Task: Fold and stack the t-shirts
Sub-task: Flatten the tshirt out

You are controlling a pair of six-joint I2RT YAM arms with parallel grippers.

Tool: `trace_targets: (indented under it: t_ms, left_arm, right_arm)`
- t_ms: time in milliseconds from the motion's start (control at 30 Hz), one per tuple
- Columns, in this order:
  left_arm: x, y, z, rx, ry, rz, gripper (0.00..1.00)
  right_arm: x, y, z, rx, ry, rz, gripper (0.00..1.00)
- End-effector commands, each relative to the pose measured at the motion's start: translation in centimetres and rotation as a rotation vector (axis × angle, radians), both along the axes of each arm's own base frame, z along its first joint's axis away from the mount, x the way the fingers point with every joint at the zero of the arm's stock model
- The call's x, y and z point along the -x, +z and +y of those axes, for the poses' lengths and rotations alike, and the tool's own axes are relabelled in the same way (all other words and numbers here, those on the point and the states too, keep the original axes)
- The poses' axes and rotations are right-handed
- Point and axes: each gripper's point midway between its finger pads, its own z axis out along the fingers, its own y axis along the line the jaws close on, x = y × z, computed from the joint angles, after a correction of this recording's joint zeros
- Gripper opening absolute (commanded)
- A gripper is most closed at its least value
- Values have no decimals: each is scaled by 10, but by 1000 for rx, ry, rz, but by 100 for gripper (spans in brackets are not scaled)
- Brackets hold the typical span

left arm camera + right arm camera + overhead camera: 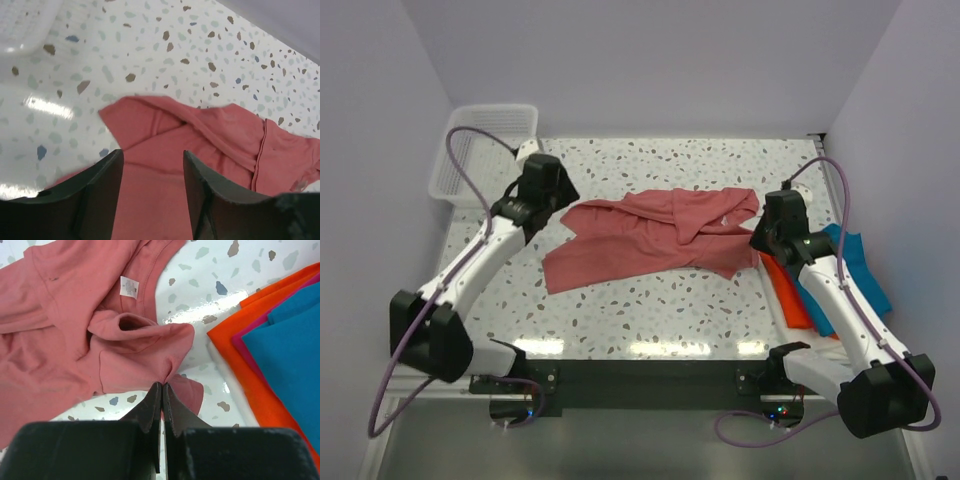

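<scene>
The salmon-red t-shirt (650,240) lies crumpled across the middle of the table, its collar and white label (129,286) facing up. My left gripper (558,203) hovers over the shirt's left end, and the left wrist view shows it (150,170) open, with the cloth (210,135) below the jaws and nothing pinched. My right gripper (162,386) is shut on a bunched fold at the shirt's right edge (150,350). A folded orange t-shirt (786,292) (250,360) with a folded teal-blue t-shirt (858,262) (292,340) on top lies at the right.
A white mesh basket (485,150) (25,25) stands at the back left corner. A thin magenta edge (250,334) shows between the orange and teal cloth. White walls close in the speckled table (650,320) on three sides.
</scene>
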Motion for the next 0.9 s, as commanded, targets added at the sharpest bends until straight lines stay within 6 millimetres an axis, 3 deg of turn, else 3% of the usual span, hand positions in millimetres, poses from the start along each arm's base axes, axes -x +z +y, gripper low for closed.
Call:
trace_targets:
  t_ms: [0, 33, 100, 133, 200, 233, 267, 333, 600, 867]
  left_arm:
    - [58, -36, 19, 78, 106, 68, 54]
    - [80, -65, 28, 90, 147, 117, 53]
    - [106, -64, 43, 112, 207, 89, 51]
    - [122, -82, 49, 120, 235, 117, 51]
    - [139, -79, 56, 152, 255, 81, 51]
    - [150, -95, 57, 162, 261, 108, 52]
    - [154, -94, 55, 193, 253, 89, 53]
    - [163, -110, 51, 215, 238, 125, 54]
    - [162, -126, 35, 212, 133, 181, 54]
    - [163, -145, 36, 191, 144, 228, 50]
  right_arm:
    - [-7, 7, 9, -46, 31, -37, 0]
    - [-7, 6, 10, -51, 34, -34, 0]
    - [-7, 2, 13, -64, 48, -23, 0]
    - [-7, 1, 15, -65, 56, -19, 0]
    - [-7, 1, 17, -69, 65, -18, 0]
    - [-7, 0, 17, -69, 67, -17, 0]
    - [-8, 1, 16, -67, 68, -19, 0]
    - [-7, 4, 17, -69, 69, -20, 0]
    - [-2, -7, 16, -67, 64, 2, 0]
    - [-1, -13, 16, -71, 58, 8, 0]
